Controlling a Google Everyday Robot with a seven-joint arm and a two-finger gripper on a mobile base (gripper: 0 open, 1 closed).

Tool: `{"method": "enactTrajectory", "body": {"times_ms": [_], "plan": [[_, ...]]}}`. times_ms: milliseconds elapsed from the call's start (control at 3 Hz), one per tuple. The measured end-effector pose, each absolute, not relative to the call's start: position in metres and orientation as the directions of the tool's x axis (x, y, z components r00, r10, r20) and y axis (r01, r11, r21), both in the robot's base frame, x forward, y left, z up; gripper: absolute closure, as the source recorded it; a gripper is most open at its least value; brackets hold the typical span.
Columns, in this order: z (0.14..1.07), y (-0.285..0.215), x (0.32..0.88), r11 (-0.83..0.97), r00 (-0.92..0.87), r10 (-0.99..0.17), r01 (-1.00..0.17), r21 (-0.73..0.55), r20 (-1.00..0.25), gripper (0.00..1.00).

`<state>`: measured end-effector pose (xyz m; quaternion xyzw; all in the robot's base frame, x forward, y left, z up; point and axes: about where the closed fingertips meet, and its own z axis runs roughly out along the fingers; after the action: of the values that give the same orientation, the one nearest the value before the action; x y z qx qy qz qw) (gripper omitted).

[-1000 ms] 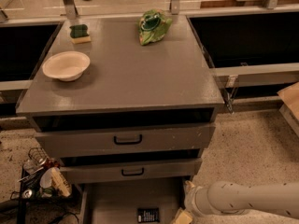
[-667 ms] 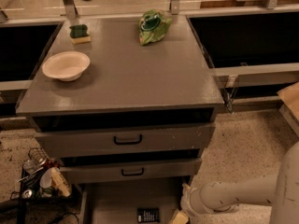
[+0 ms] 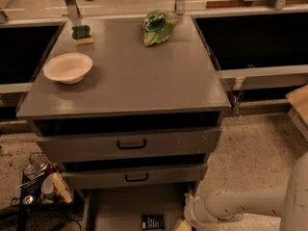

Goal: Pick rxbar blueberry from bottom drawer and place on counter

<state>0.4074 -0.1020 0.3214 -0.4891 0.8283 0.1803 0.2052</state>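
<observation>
Bottom drawer [image 3: 118, 207]: pulled open, plain grey floor showing. Snack bar [image 3: 152, 221]: small dark wrapper with white print, lying flat on that floor. Counter [image 3: 130, 81]: flat grey cabinet top. Gripper [image 3: 183, 224]: low at the drawer's right side, near the bar.

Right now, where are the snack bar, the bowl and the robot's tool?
snack bar [image 3: 152, 221]: camera view, middle of its dark wrapper.
bowl [image 3: 68, 68]: camera view, its hollow inside.
tool [image 3: 185, 222]: camera view, its tip, low down, just right of the snack bar.
</observation>
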Motion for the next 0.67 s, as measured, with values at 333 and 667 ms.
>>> {"method": "enactTrajectory", "body": {"times_ms": [333, 667], "plan": [[0.301, -0.081, 0.403, 0.404, -0.410, -0.744, -0.905, 0.133, -0.528, 0.00], [0.288, -0.061, 0.399, 0.367, -0.387, -0.763, -0.919, 0.147, -0.518, 0.00]]}}
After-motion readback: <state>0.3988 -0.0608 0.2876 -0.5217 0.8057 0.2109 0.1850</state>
